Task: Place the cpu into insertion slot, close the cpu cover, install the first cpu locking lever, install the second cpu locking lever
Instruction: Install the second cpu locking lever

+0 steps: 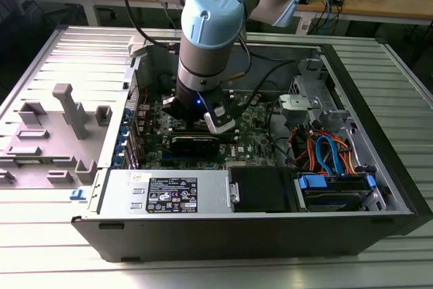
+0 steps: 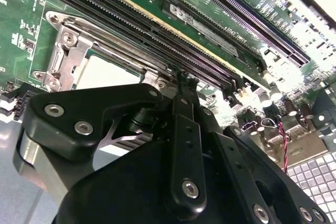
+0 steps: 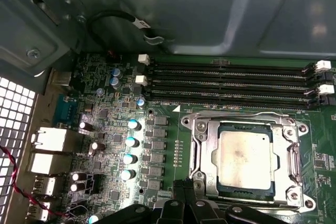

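The cpu point(image 3: 244, 153) lies flat in the insertion slot point(image 3: 303, 129), its silvery top facing up; it hides the pin field. The cpu cover point(image 3: 205, 150) is down around it, framing the chip through its window. A thin metal lever rod point(image 3: 236, 115) runs along the socket edge beside the memory slots. My gripper point(image 3: 185, 186) is shut, its black fingertips together at the socket's corner, beside the memory slots. In the second wrist view the gripper point(image 2: 185, 83) points at the cover point(image 2: 68, 51) and chip point(image 2: 107, 72). The arm point(image 1: 206, 45) reaches down into the computer case.
Long black memory slots point(image 3: 231, 80) lie beside the socket, and a column of capacitors point(image 3: 128, 142) on its other side. The case wall point(image 3: 210, 9) rises close by. A power supply point(image 1: 169, 194), drive cables point(image 1: 331, 153) and a grey fixture point(image 1: 67, 109) surround the board.
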You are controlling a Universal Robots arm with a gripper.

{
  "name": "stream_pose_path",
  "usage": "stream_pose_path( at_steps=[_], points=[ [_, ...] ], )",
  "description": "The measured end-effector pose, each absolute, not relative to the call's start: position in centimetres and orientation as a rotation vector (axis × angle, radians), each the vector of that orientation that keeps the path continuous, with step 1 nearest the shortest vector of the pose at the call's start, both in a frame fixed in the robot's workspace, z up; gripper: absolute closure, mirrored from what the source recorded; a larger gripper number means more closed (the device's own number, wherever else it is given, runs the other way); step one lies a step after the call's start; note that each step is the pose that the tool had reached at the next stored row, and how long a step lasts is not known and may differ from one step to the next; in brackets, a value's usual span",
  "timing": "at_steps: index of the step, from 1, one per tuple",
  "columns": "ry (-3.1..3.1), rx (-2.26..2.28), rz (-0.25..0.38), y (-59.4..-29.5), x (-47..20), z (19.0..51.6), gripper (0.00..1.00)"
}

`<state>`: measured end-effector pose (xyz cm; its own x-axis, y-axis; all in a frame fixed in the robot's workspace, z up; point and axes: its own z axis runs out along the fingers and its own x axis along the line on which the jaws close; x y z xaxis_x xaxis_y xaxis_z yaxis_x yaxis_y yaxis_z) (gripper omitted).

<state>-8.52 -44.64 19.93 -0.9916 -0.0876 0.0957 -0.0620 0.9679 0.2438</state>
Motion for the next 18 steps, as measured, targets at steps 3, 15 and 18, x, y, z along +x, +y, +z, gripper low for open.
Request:
stream_pose_path(
  at_steps=[3, 15, 18],
  points=[
    [-3.012, 0.115, -0.366, -44.63, -8.53, 19.84, 0.89],
    [-3.016, 0.112, -0.322, -44.62, -8.53, 20.23, 0.89],
    [-3.016, 0.112, -0.322, -44.61, -8.53, 20.67, 0.89]
  ],
)
